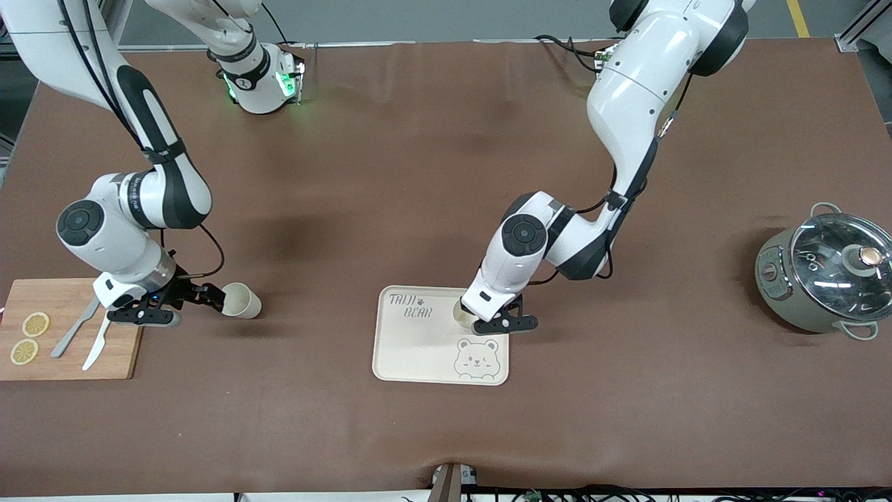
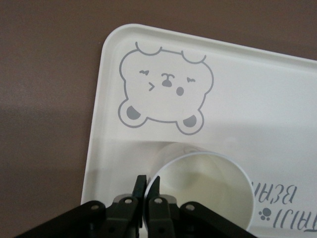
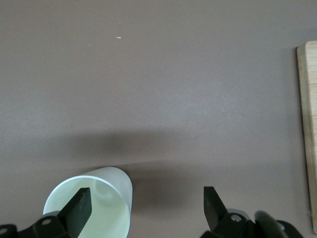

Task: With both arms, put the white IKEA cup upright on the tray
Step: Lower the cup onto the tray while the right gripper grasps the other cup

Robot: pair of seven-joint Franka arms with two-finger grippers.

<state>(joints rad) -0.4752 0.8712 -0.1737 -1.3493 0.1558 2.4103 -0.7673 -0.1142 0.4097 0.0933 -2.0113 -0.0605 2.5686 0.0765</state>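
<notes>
A white cup (image 1: 461, 313) (image 2: 208, 193) stands upright on the cream bear tray (image 1: 418, 348) (image 2: 257, 99), near the tray's corner that is farther from the front camera and toward the left arm's end. My left gripper (image 1: 474, 319) (image 2: 147, 178) is shut on its rim, one finger inside and one outside. A second white cup (image 1: 242, 300) (image 3: 106, 198) lies on its side on the brown table, toward the right arm's end. My right gripper (image 1: 214, 296) (image 3: 146, 191) is wide open at its mouth, and one finger overlaps the opening.
A wooden cutting board (image 1: 70, 296) (image 3: 308, 124) with two lemon slices (image 1: 35, 324), a knife (image 1: 97, 345) and another utensil (image 1: 73, 333) lies beside the right gripper. A grey pot with a glass lid (image 1: 826, 279) stands at the left arm's end.
</notes>
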